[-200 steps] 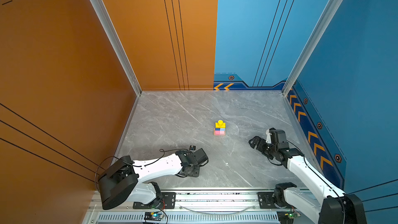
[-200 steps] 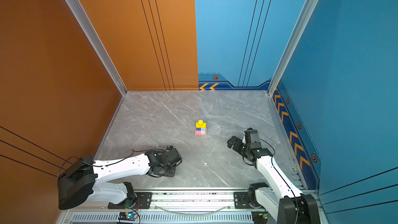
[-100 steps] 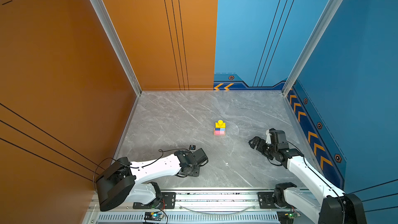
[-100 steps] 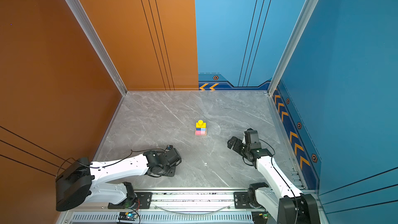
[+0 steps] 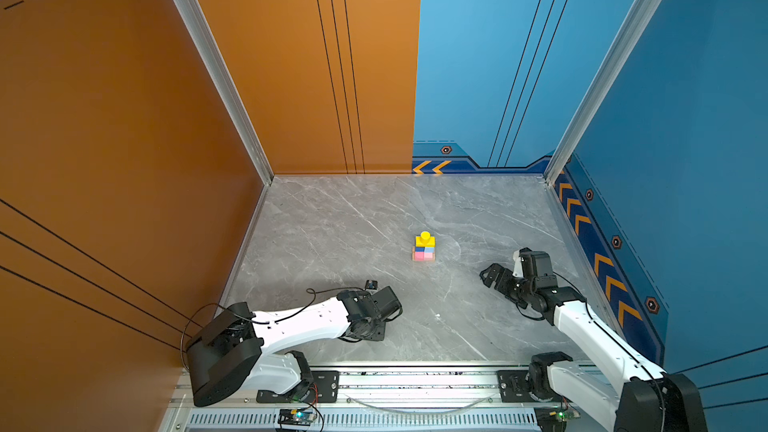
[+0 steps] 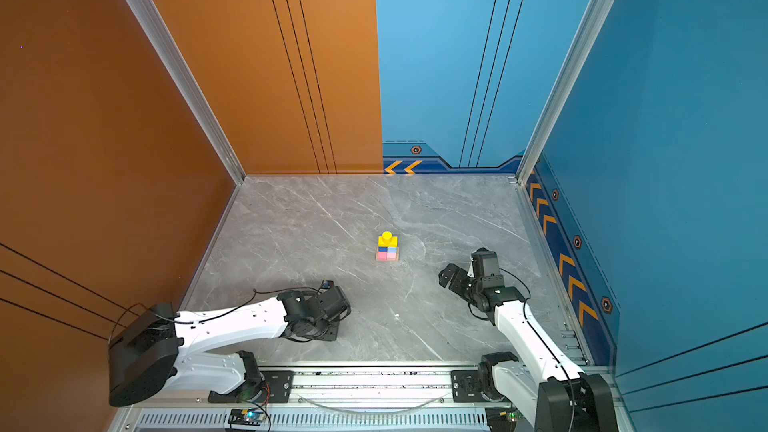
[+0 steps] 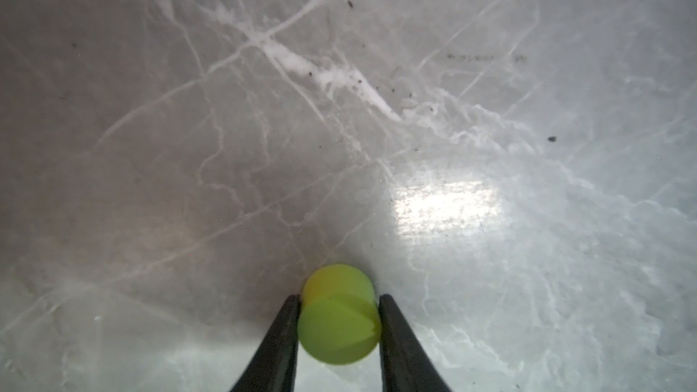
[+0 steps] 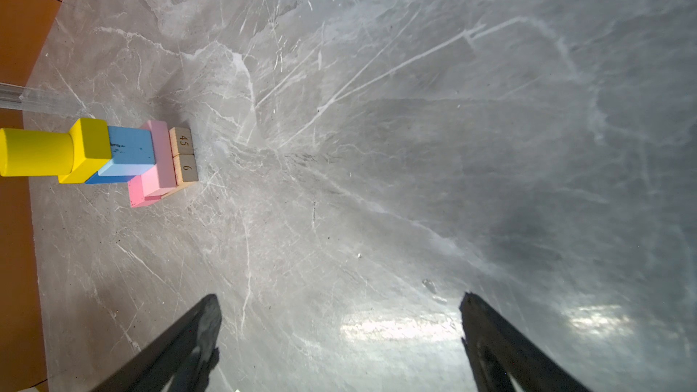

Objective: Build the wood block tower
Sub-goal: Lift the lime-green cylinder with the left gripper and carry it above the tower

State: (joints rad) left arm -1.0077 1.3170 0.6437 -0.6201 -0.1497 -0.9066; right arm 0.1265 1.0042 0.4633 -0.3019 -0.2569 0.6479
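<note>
The tower (image 5: 424,248) (image 6: 387,248) stands mid-floor: tan planks (image 8: 183,156) lowest, then pink bars, blue cubes, a yellow brick and a yellow cylinder (image 8: 36,152) on top. A lime-green cylinder (image 7: 337,329) stands on the floor in the left wrist view. My left gripper (image 7: 339,297) is shut on it, one finger against each side. In both top views that gripper (image 5: 370,332) points down at the front left and hides the cylinder. My right gripper (image 8: 340,296) (image 5: 492,276) hangs wide open and empty, to the right of the tower.
Grey marble floor (image 5: 374,218) enclosed by an orange wall (image 5: 124,139) on the left and blue walls (image 5: 685,139) behind and right. A metal rail (image 5: 415,380) with both arm bases runs along the front edge.
The left gripper has stayed over its spot near the front left. The right arm and the tower have not moved.
</note>
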